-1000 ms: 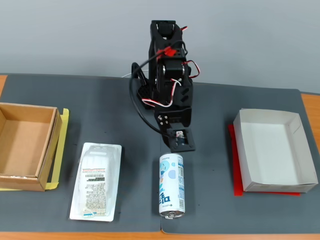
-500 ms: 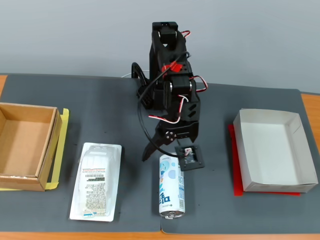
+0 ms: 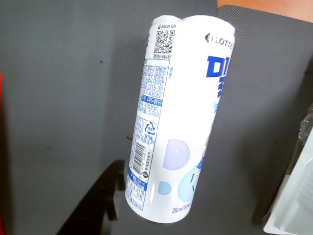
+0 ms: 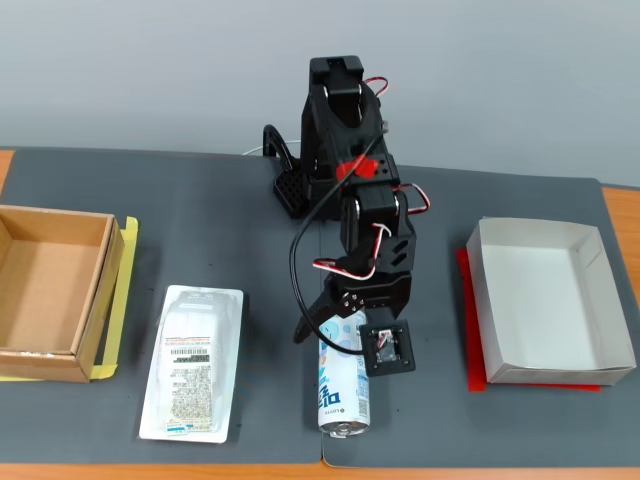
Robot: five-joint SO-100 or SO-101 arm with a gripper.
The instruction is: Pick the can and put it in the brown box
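A dark grey mat covers the worktop [image 4: 200, 200], with orange wood showing at its edges and a plain pale wall behind. In the fixed view the brown box [image 4: 55, 290] sits at the left edge on yellow tape, empty, and a white paper box [image 4: 545, 300] on a red underlay stands at the right, also empty. A flat plastic-wrapped packet [image 4: 192, 362] lies between the brown box and the arm. The can [image 4: 343, 390] lies on its side on the mat near the front edge, directly under the claw [image 4: 335, 335], which hangs over its far end; the claw is part open, not clamped on it. The wrist view shows the can [image 3: 178, 117] filling the centre.
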